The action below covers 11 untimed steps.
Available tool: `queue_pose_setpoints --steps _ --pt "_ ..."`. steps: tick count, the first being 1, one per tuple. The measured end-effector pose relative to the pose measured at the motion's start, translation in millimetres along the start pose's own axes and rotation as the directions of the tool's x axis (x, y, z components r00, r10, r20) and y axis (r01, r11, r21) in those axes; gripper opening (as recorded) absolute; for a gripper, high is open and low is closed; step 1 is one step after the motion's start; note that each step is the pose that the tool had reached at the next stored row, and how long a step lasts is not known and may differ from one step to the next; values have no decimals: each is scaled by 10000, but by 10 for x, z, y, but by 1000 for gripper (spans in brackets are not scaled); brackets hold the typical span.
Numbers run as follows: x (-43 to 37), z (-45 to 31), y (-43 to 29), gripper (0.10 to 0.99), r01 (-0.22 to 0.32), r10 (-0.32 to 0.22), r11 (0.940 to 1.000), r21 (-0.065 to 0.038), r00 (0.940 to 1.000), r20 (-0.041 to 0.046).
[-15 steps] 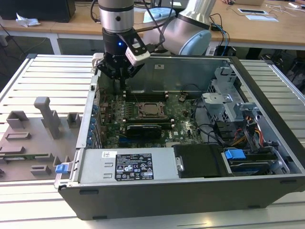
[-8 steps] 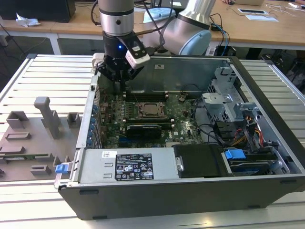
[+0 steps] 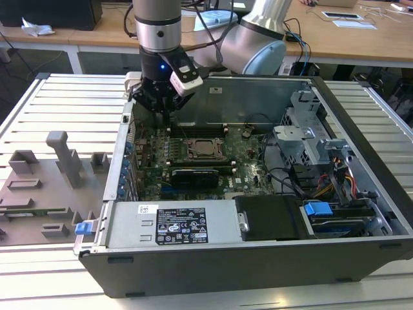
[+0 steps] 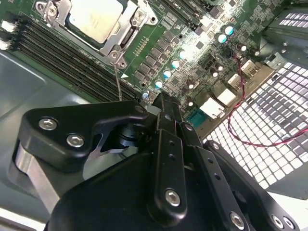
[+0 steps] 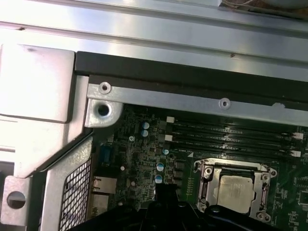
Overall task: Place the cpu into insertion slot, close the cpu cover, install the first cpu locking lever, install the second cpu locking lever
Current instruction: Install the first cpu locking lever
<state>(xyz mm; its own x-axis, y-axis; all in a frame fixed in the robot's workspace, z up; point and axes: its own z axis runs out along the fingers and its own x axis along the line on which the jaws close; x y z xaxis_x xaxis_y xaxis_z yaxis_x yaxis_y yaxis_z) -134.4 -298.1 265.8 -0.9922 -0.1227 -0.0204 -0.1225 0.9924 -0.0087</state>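
Note:
The cpu (image 3: pixel 205 148) lies flat in the insertion slot (image 3: pixel 191 148) on the green board inside the open case. In both wrist views the cpu (image 4: pixel 94 19) (image 5: pixel 235 188) shows its dull silver top through the window of the cpu cover (image 4: pixel 129 37) (image 5: pixel 263 186), which lies down over it. A thin wire locking lever (image 4: pixel 118 82) rises from a corner of the socket toward my gripper. My gripper (image 3: pixel 168 117) (image 4: pixel 161 98) (image 5: pixel 166 188) hangs shut, holding nothing, above the board to the exterior view's left of the socket and beyond it.
Memory slots (image 5: pixel 231 137) run beside the socket along the case wall (image 5: pixel 192 77). A black graphics card (image 3: pixel 193 175) sits nearer the camera, then the power supply (image 3: pixel 181 226). Cables and a drive cage (image 3: pixel 310 139) fill the exterior view's right. A grey fixture board (image 3: pixel 45 187) lies outside.

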Motion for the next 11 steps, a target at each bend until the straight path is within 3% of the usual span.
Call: queue_pose_setpoints --steps 7,11 --pt "0 79 1 106 -1 1 10000 1 10000 -1" --pt "-38 97 27 106 -2 2 10000 2 10000 -2"
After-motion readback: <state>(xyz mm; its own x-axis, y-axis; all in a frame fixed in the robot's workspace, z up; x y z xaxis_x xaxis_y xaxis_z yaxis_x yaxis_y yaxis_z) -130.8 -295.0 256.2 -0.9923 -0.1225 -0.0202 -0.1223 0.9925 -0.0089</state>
